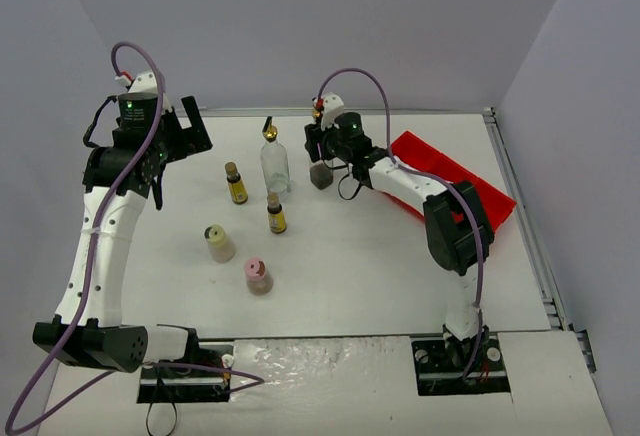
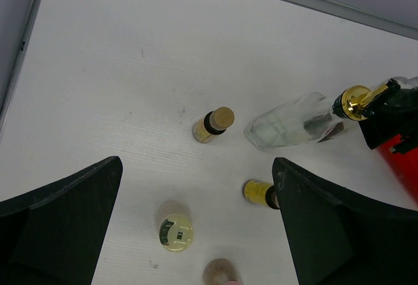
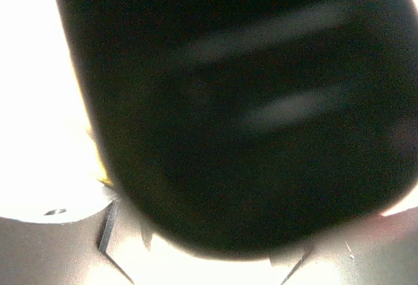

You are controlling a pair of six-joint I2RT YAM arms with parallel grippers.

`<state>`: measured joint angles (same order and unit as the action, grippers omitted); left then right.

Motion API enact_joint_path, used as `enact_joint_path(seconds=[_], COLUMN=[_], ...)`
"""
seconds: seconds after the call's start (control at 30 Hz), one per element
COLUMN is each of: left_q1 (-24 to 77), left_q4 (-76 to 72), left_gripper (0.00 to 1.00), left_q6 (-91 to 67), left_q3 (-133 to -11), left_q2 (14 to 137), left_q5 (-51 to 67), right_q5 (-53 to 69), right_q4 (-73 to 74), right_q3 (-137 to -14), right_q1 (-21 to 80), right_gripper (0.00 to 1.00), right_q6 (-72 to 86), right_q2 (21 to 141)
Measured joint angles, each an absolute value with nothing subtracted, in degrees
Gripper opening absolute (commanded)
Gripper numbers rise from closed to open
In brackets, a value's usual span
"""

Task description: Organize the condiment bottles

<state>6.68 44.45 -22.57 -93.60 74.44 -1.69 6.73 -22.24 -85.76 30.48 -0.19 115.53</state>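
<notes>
Red tray on white table

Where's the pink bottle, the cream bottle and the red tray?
pink bottle (image 1: 259,276): top external view, on the middle of the bottle.
cream bottle (image 1: 221,247): top external view, on its body, below the cap.
red tray (image 1: 492,199): top external view, on its bare right end.

Bare table lies open between the pink bottle and the right arm, which crosses above the red tray. The tall glass bottle, far amber bottle and near amber bottle stand near one another with narrow gaps between them. The cream bottle stands just left of the pink one.
</notes>
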Motion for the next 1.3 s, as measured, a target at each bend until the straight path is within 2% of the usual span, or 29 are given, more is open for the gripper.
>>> enact_joint_path(seconds=[0.3,0.63,0.93,1.3], left_q1=[6.7,6.7,6.7,6.7], left_q4=[43.8,43.4,43.4,43.4], left_gripper=[0.97,0.97,0.97,0.97], left_q6=[-22.6,-22.7,-22.7,-22.7], left_q3=[-92.2,-92.2,-92.1,-92.0], left_q2=[73.8,72.7,72.3,72.3], left_q5=[-1.2,-0.3,-0.2,-0.2], right_q5=[-3.1,-12.5,-20.4,-24.5], right_q4=[-12.0,-11.4,-18.0,-27.8], right_q3=[-83.6,-83.6,-78.7,-74.7], right_q1=[29.8,22.2,19.6,17.5], right_gripper=[0.00,0.00,0.00,0.00], right_q6=[1.2,7.4,8.8,8.9], right_q2=[105.6,98.2,98.3,99.3])
